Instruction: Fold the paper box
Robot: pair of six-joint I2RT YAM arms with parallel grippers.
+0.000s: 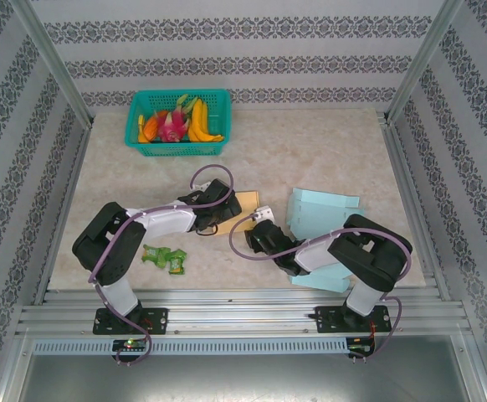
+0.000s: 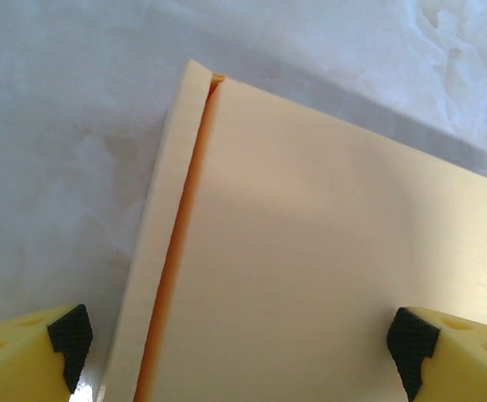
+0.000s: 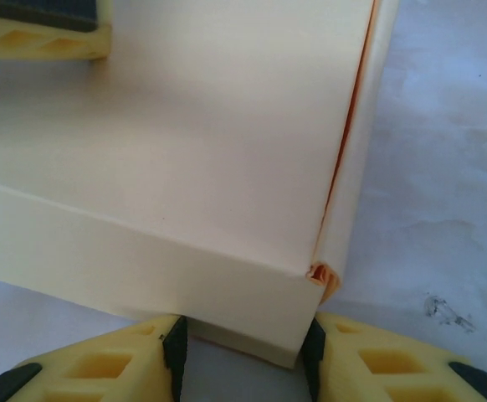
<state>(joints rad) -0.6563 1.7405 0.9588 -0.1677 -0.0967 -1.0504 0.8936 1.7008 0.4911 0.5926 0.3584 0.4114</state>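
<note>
here the paper box (image 1: 242,213) lies on the worktop (image 1: 327,159) between the 2 arms; the left tool (image 2: 239,352) stands spread wide over it, while the right tool (image 3: 243,356) is part open around 1 corner.

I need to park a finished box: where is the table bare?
Bare: far right, between basket and right wall, beyond the blue boxes; also the left edge, nearer than the basket. Crowded: the near middle, around the tan box and wrappers.
</note>
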